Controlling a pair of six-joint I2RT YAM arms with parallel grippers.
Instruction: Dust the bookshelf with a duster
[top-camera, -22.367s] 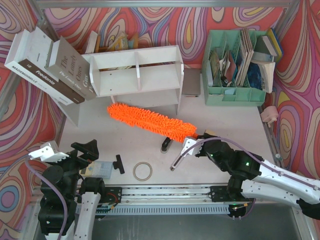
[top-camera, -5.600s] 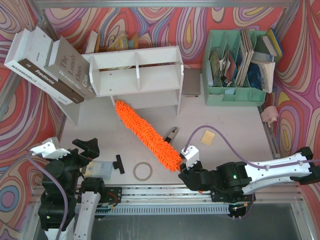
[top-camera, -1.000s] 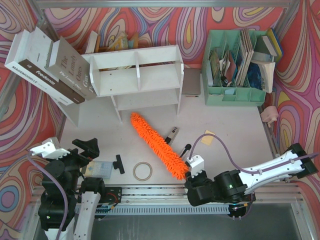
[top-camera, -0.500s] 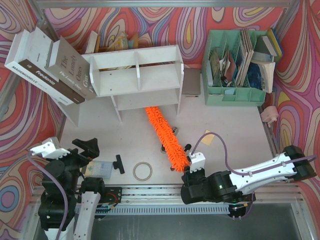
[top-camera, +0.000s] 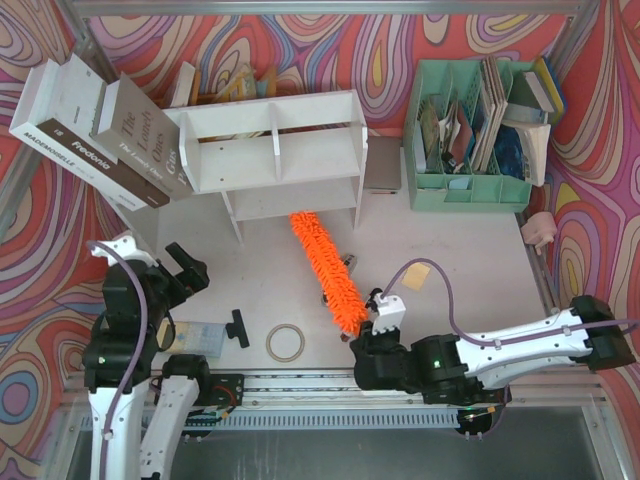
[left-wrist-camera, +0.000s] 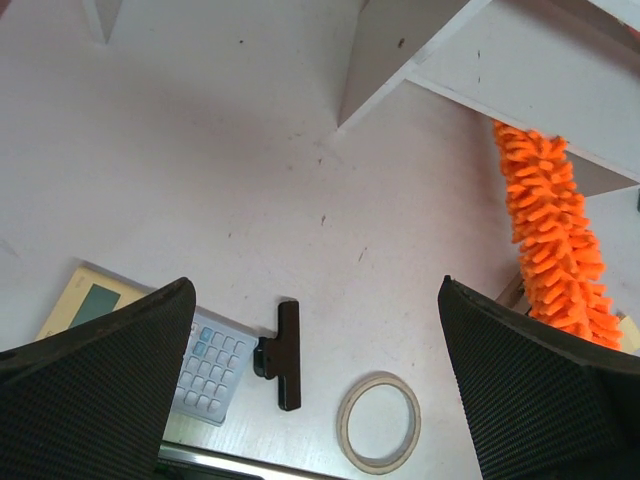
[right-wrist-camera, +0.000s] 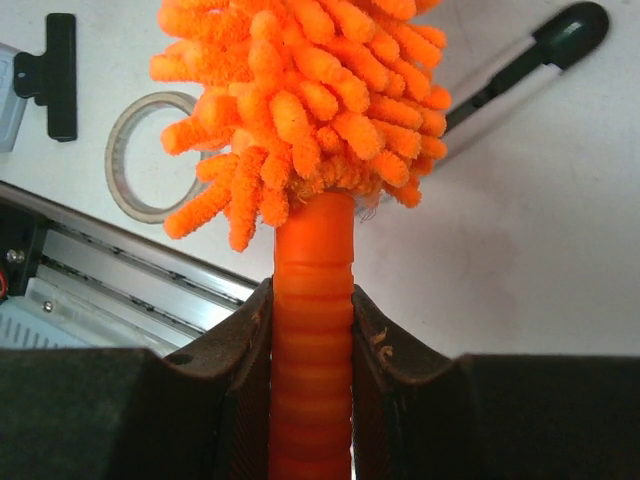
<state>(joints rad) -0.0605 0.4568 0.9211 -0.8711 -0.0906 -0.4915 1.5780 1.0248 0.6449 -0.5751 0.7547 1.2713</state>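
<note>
The white bookshelf (top-camera: 275, 150) stands at the back of the table; its lower edge shows in the left wrist view (left-wrist-camera: 520, 90). The fluffy orange duster (top-camera: 325, 265) is held slanted above the table, its far tip at the shelf's bottom tier; it also shows in the left wrist view (left-wrist-camera: 555, 250). My right gripper (top-camera: 365, 330) is shut on the duster's ribbed orange handle (right-wrist-camera: 312, 330) just behind the fluffy head (right-wrist-camera: 310, 90). My left gripper (top-camera: 175, 270) is raised at the left, open and empty, its fingers (left-wrist-camera: 95, 385) wide apart above the table.
A calculator (top-camera: 195, 338), a black clip (top-camera: 238, 327) and a tape ring (top-camera: 286, 342) lie near the front edge. A black-handled tool (right-wrist-camera: 530, 65) lies beside the duster. Tilted books (top-camera: 95, 125) lean left of the shelf. A mint green file organiser (top-camera: 475, 130) stands at the back right.
My left arm has lowered and moved forward from its resting pose. My right gripper has swung the duster's tip right and toward the shelf's bottom tier, then drawn it slightly left.
</note>
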